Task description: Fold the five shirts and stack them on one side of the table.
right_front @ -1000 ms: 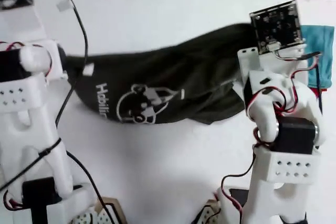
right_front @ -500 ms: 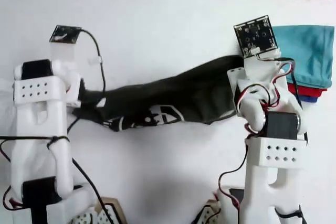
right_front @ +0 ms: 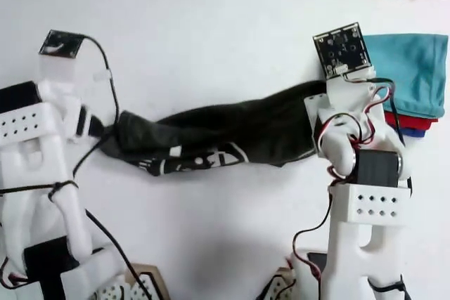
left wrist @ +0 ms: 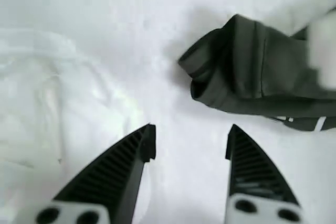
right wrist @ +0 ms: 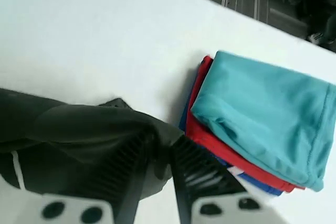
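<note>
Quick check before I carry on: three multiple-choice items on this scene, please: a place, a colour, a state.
1. The folded stack lies: A by the right arm; B by the left arm; C mid-table.
2. Its top shirt is: A red; B teal; C black.
3. The left tool is: A shut on the dark shirt; B open, holding nothing; C shut, empty.
Answers: 1 A, the right wrist view shows it close by; 2 B, the teal shirt lies topmost; 3 B, its fingers stand apart, clear of the dark shirt.
</note>
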